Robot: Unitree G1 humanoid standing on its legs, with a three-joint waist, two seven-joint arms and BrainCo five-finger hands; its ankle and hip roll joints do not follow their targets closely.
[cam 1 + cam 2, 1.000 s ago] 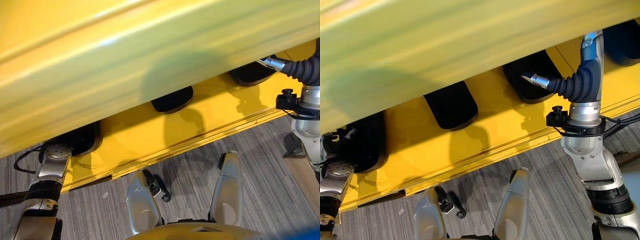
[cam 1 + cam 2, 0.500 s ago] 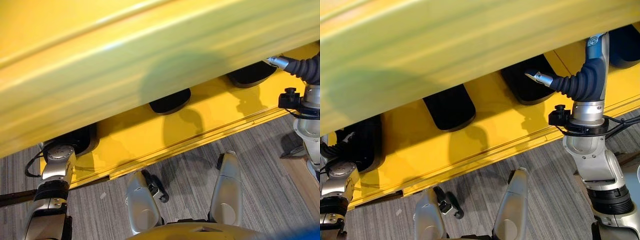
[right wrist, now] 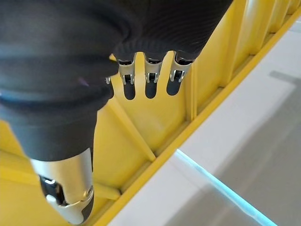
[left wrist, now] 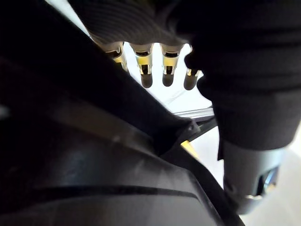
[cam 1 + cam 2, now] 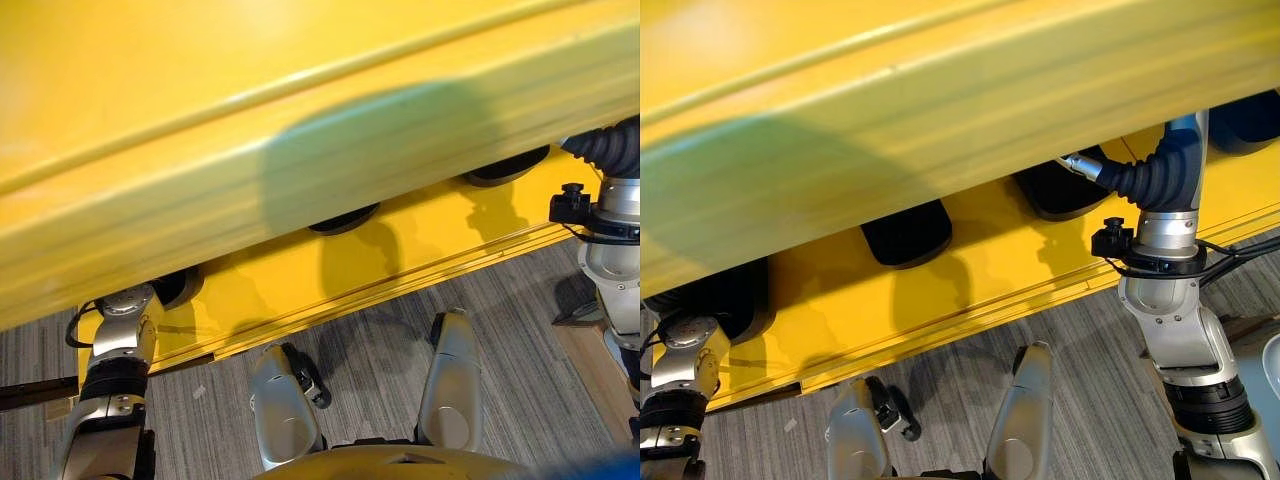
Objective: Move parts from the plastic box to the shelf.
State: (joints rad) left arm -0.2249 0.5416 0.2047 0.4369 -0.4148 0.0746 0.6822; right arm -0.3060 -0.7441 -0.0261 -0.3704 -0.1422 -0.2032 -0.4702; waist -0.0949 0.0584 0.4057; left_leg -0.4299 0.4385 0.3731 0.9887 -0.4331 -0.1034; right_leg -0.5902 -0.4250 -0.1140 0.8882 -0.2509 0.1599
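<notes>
Yellow plastic box (image 5: 940,130) fills the upper part of your head views, seen from above, its near edge slanting down the view toward your left. Your right hand (image 3: 148,77) is under the box's right end: in its wrist view the fingers (image 3: 128,89) run straight beside the yellow ribs (image 3: 131,132), thumb (image 3: 66,188) held apart, nothing curled or pinched, so read it as open. Your left hand (image 4: 162,70) sits at the box's left end; its fingers (image 4: 146,77) also hang straight, with a dark surface (image 4: 94,155) close beside them, possibly one of the black pads (image 5: 905,232) showing beneath the box, though that view is too dim to tell. Grey carpet (image 5: 520,300) lies below.
</notes>
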